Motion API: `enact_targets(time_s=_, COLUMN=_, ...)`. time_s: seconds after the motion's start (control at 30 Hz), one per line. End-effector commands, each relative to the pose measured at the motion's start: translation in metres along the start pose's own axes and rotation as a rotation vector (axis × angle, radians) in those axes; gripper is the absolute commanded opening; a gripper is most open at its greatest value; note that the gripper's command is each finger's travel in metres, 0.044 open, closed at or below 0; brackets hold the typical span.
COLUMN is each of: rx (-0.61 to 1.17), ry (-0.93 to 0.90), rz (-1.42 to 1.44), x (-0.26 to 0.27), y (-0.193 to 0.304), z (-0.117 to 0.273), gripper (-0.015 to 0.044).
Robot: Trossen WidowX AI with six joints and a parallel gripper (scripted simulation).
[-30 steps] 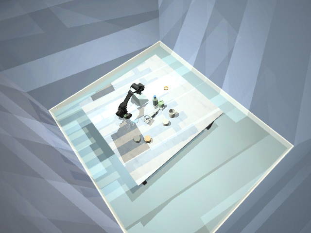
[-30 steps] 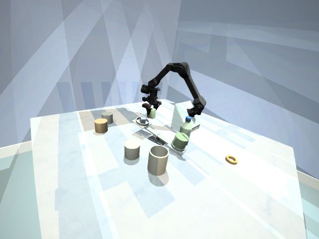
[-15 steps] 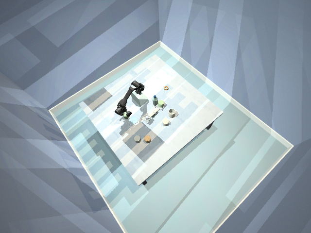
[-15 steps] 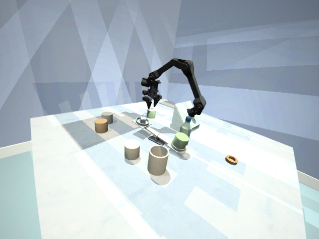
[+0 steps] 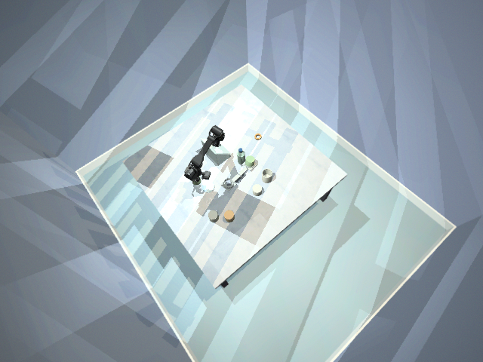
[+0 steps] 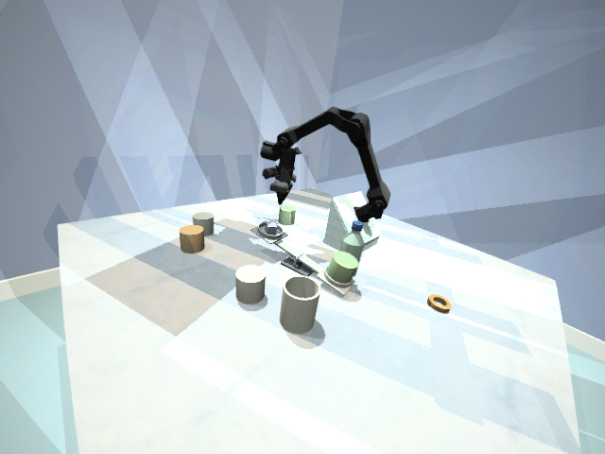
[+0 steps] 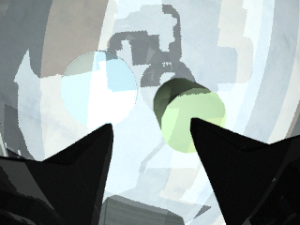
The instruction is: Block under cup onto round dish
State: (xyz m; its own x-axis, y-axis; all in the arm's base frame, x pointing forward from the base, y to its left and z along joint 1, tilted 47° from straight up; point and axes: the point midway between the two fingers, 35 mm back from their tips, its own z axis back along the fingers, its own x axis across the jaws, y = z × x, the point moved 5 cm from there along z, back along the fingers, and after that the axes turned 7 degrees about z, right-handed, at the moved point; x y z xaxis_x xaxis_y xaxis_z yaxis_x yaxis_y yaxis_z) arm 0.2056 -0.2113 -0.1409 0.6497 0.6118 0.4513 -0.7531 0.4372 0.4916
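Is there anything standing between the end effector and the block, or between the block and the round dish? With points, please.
Nothing visible stands between the end effector (image 6: 281, 200) (image 7: 152, 123) and the block (image 6: 271, 228), or between the block and the round dish (image 5: 208, 188) (image 7: 98, 89).

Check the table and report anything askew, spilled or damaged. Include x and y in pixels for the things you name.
The balance (image 5: 244, 171) (image 6: 289, 248) looks askew: its end bearing the green cup (image 5: 250, 161) (image 6: 341, 268) dips, and that cup leans, unlike the upright orange cylinder (image 5: 229, 216) (image 6: 191, 239). The uncovered block (image 5: 228, 182) (image 6: 271, 228) opposite is probably just lighter. No spill or damage shows.
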Motion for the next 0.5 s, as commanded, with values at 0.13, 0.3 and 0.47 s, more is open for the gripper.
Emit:
enact_targets(time_s=0.13, rx=-0.008, ry=-0.002, rz=0.269, x=0.025, y=-0.01, z=0.01, gripper=0.026)
enact_targets(time_s=0.3, rx=-0.009, ry=-0.005, rz=0.442, x=0.042, y=-0.014, z=0.015, gripper=0.026)
enact_targets(time_s=0.47, rx=-0.01, ry=-0.008, rz=0.615, x=0.06, y=-0.017, z=0.019, gripper=0.026)
